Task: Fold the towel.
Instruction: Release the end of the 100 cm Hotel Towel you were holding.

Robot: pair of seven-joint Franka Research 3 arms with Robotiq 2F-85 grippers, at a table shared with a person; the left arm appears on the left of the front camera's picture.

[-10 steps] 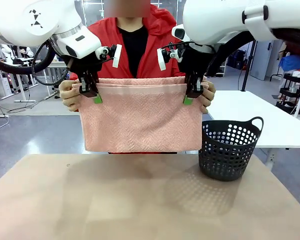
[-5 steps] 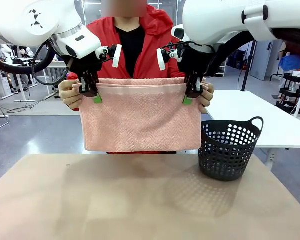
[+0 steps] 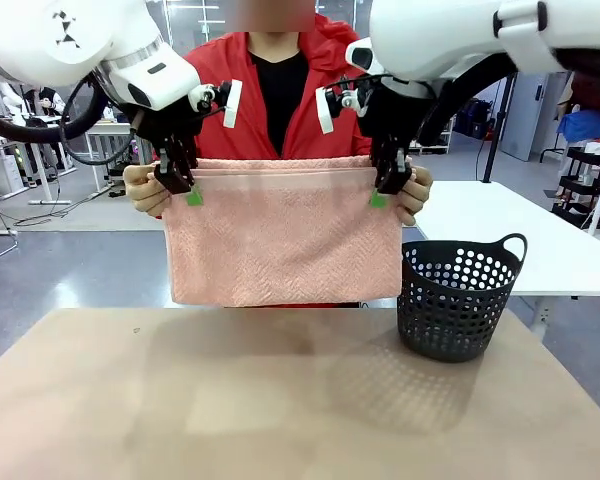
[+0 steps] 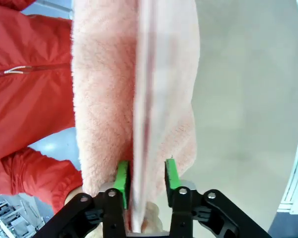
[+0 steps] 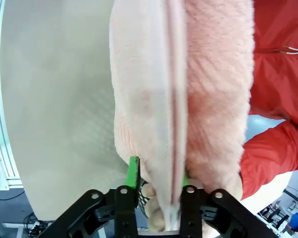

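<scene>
Parting is the change: the left gripper (image 4: 145, 173), clamped on the towel (image 3: 280, 245) a second ago, now has its green pads (image 4: 121, 177) standing off either side of the doubled top hem, released; the right gripper (image 5: 159, 174) has loosened as well, its jaws set apart astride the other top corner, though cloth fills the gap and I cannot tell whether a pad still brushes it; both wrists sit slightly higher than before. By my judgement the towel now hangs from the person's hand at one corner (image 3: 145, 188) and the other hand (image 3: 417, 192) at the opposite corner, so the half-fold is made and handed over. It hangs folded double, top edge level, above the far edge of the table (image 3: 280, 410), beside the black basket (image 3: 458, 300) near the right edge. The wrist views expose the gaps at the pads and the hem edge-on; the front view gives the whole cloth and both hands.
</scene>
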